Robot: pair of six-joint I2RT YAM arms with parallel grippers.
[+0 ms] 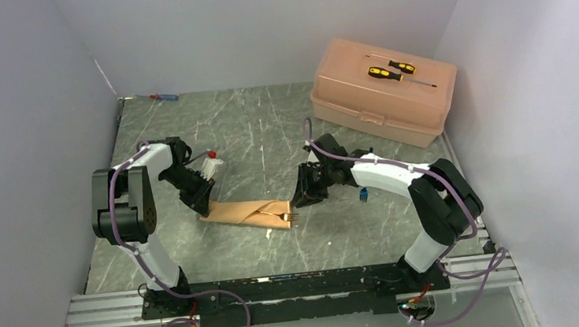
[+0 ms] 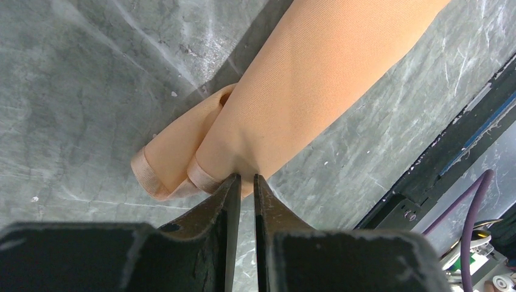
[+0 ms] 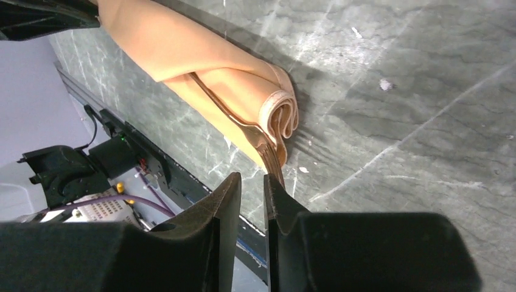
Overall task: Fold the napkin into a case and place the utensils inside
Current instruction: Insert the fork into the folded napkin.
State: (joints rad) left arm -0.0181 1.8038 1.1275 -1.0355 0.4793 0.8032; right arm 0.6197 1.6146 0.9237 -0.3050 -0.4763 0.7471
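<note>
The napkin is folded into a narrow peach-orange case (image 1: 247, 212) lying flat between my arms. It also shows in the left wrist view (image 2: 304, 79) and the right wrist view (image 3: 201, 55). A gold fork (image 1: 290, 217) sticks out of its right end, tines outward (image 3: 271, 152). My left gripper (image 1: 205, 206) is shut, its tips (image 2: 245, 176) pressing on the case's rolled left end. My right gripper (image 1: 300, 200) is part open and empty (image 3: 251, 176), just off the fork tines. A small blue piece (image 1: 362, 194) lies on the table beside my right arm.
A hard pink plastic box (image 1: 383, 92) stands at the back right with two yellow-and-black screwdrivers (image 1: 390, 70) on its lid. A red-and-blue screwdriver (image 1: 163, 97) lies at the back left. The black base rail (image 1: 297, 285) runs along the near edge.
</note>
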